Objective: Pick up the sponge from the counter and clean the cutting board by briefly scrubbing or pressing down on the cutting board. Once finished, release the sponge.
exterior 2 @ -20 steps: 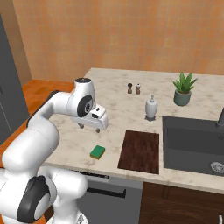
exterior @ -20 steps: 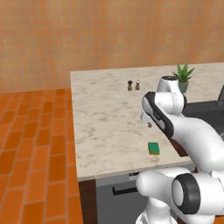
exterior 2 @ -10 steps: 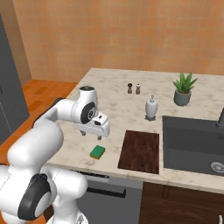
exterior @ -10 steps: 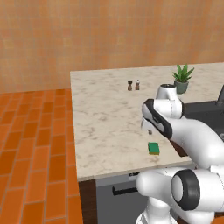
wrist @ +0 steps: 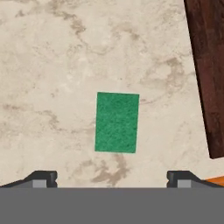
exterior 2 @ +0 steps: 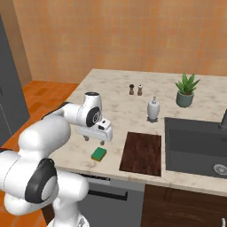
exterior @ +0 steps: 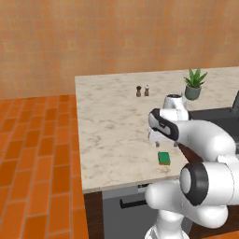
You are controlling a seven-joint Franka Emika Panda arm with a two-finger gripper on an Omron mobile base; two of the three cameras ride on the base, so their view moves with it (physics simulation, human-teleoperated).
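The sponge lies flat on the counter near its front edge, green top up. In the hand view the sponge sits centred just ahead of the fingertips. My gripper hangs open a little above and behind the sponge, touching nothing. From the left, the gripper hovers over the sponge. The dark reddish-brown cutting board lies right of the sponge, a small gap apart. An edge of the board shows at the right of the hand view.
A dark sink basin is set into the counter right of the board. A white soap bottle, two small shakers and a potted plant stand further back. The counter's front edge runs close in front of the sponge.
The hand has come forward and down over the counter, from the middle toward the front edge, and now hangs just above the sponge. The sponge and board have not moved.
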